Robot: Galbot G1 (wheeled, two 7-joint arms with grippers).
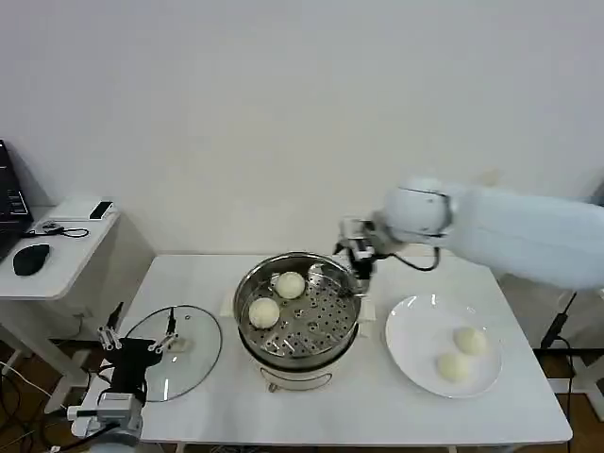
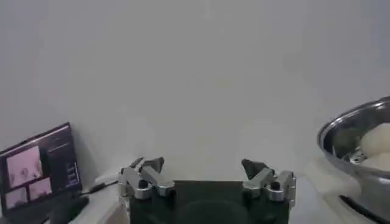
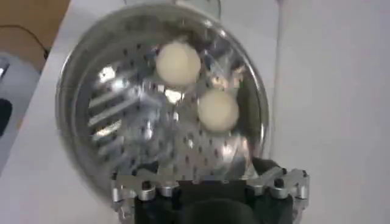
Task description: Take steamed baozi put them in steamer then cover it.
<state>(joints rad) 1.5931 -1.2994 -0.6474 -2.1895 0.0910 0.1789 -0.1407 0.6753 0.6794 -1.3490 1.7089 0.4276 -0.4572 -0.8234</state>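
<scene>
The steamer (image 1: pixel 332 332) stands mid-table, a shiny pot with a perforated tray. Two steamed baozi (image 1: pixel 290 284) (image 1: pixel 264 312) lie in its far left part. In the right wrist view they are the baozi (image 3: pixel 178 63) and the baozi (image 3: pixel 218 111) on the steamer's tray (image 3: pixel 122 115). Two more baozi (image 1: pixel 470 340) (image 1: pixel 453 366) rest on the white plate (image 1: pixel 411 330) to the right. My right gripper (image 1: pixel 359 253) (image 3: pixel 205 165) hangs open and empty over the steamer's far right rim. The glass cover (image 1: pixel 193 363) lies flat at left. My left gripper (image 1: pixel 140 332) (image 2: pixel 203 170) is open high above the cover's left edge.
A low side table (image 1: pixel 66 264) at far left carries a black mouse (image 1: pixel 31 257) and a laptop (image 2: pixel 38 170). The steamer's rim (image 2: pixel 353 131) shows in the left wrist view. The white table's front edge (image 1: pixel 359 439) runs close to the cover and plate.
</scene>
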